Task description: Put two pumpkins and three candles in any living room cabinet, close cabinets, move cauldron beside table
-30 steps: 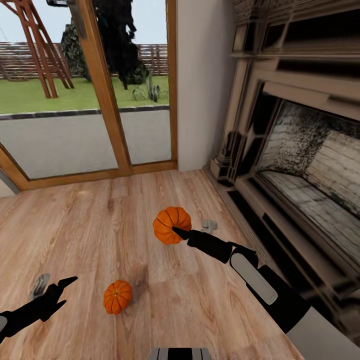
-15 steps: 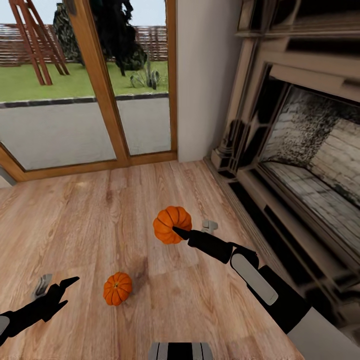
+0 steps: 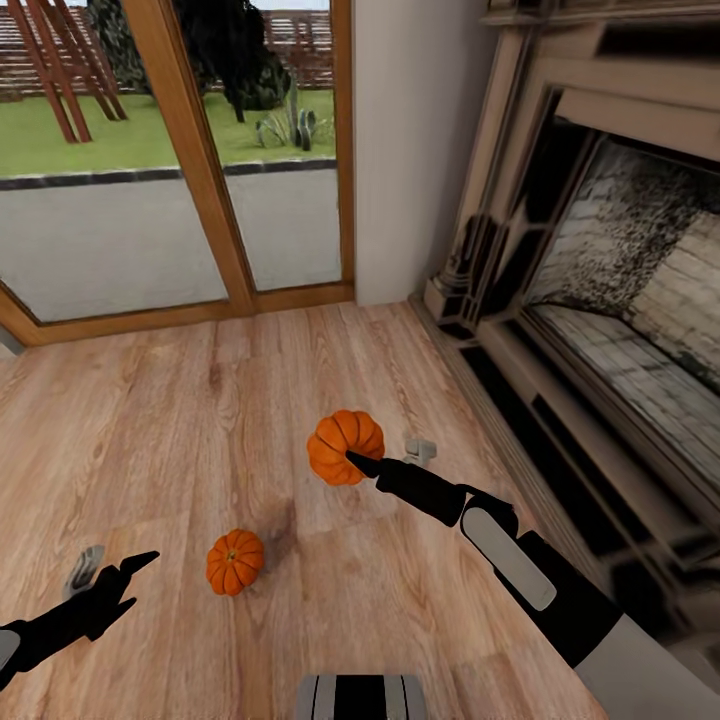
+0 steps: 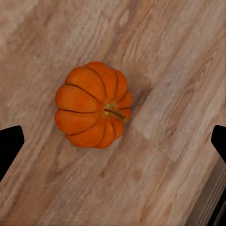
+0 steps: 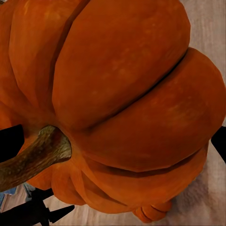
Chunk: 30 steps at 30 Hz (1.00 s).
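A bright orange ribbed pumpkin (image 3: 344,447) sat clamped between the black fingers of the right gripper (image 3: 358,462), held above the pale wood plank floor (image 3: 180,420); in the right wrist view it crowded the lens, brown stem (image 5: 35,155) foremost. A second, smaller orange pumpkin (image 3: 235,562) lay on the floor at about eight o'clock from the first, well apart. The left gripper (image 3: 120,580) hovered near it at nine o'clock, jaws spread wide and empty. A stone fireplace (image 3: 600,300) stood at three o'clock, a wood-framed glass door (image 3: 200,170) at eleven.
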Tool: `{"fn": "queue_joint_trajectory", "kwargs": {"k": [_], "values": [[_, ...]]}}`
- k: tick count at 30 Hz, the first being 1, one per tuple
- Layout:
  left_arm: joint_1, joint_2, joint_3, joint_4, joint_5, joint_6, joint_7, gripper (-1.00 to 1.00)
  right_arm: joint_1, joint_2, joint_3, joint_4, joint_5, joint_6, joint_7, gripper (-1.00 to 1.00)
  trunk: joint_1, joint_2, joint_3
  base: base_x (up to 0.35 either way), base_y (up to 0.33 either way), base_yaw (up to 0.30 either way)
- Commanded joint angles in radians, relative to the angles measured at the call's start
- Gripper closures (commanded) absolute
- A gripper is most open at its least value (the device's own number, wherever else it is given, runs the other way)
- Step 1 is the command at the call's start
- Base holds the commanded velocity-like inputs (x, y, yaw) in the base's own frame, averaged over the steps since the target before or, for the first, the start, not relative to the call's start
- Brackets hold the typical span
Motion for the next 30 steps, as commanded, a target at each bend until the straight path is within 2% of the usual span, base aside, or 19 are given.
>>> {"fn": "queue_joint_trajectory", "kwargs": {"k": [1, 30], "values": [[-0.001, 0.000, 0.002, -0.001, 0.000, 0.006, -0.005, -1.00, -0.001, -0.001, 0.001, -0.001, -0.010, 0.002, 0.001, 1.00, 0.000, -0.001, -0.005, 0.000, 0.000, 0.000], [-0.001, 0.000, 0.001, -0.006, 0.000, 0.006, -0.012, -1.00, -0.001, -0.001, 0.008, -0.003, -0.006, -0.026, 0.002, 1.00, 0.013, -0.007, -0.117, 0.000, 0.000, 0.000]]}}
